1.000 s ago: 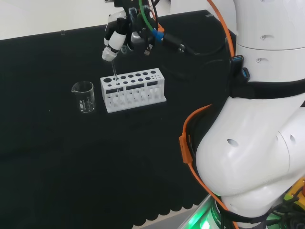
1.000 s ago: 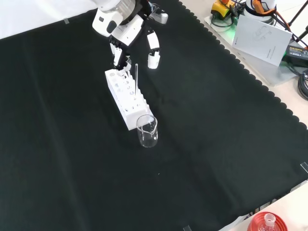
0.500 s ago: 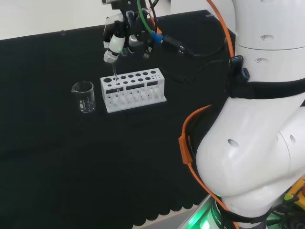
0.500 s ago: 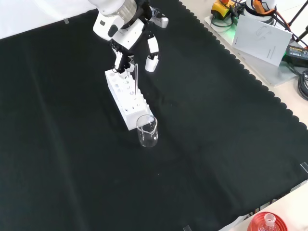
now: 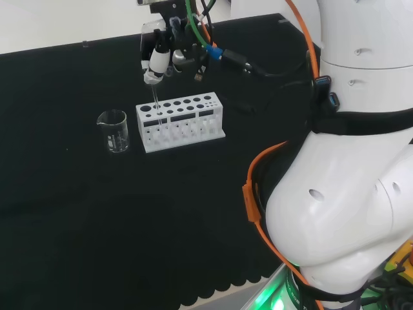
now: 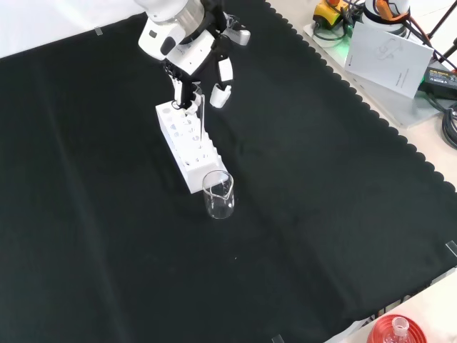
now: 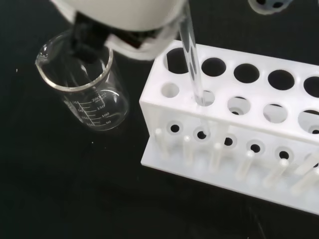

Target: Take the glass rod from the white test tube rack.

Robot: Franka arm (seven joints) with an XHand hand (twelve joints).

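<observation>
I am closing my hand (image 5: 157, 57) in on the glass rod (image 7: 193, 69); my fingers seemingly pinching its top, rack (image 5: 180, 122) still holding it.

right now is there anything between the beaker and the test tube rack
No. In the front view only bare black cloth separates the glass beaker from the white test tube rack.

My arm reaches out over the bench toward 11 o'clock in the head view, wrist bent downward, my hand (image 6: 191, 61) hanging with fingers (image 5: 155, 67) pointing down, loosely spread.
</observation>
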